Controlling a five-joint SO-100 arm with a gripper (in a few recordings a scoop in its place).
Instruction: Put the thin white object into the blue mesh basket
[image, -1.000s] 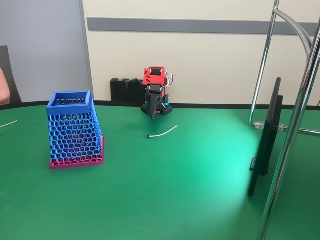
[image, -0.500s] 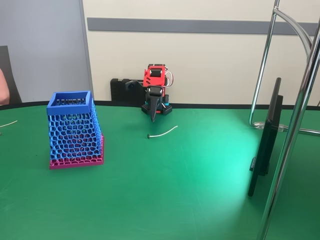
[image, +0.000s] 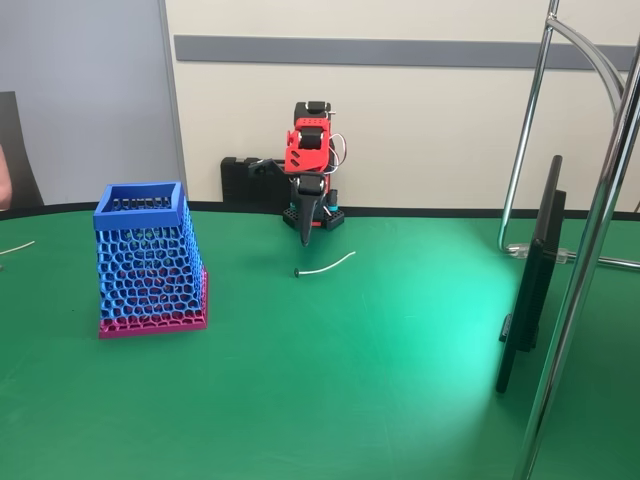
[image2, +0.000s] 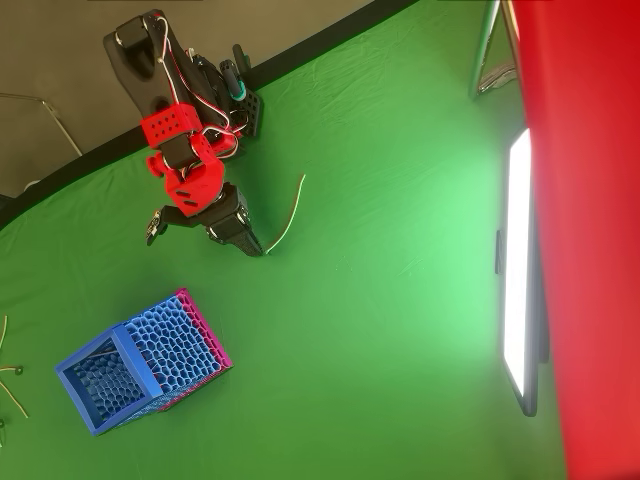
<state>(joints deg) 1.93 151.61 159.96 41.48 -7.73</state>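
Lying flat, white cord (image: 326, 266) points its dark tip leftward.

Fixed view: low, at table height, facing the arm (image: 310, 180) and back wall. Overhead view: high, looking straight down. Shared: green table (image2: 380, 330), blue mesh basket (image: 150, 260), arm.

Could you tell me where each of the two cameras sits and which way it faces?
Fixed view: low at the table's near edge, facing the wall across the green table; the red arm faces it, its gripper pointing down behind the thin white object.
Overhead view: above, looking down; the arm reaches from the top left, gripper near the cord's end.
Shared: arm, cord, blue mesh basket, monitor.
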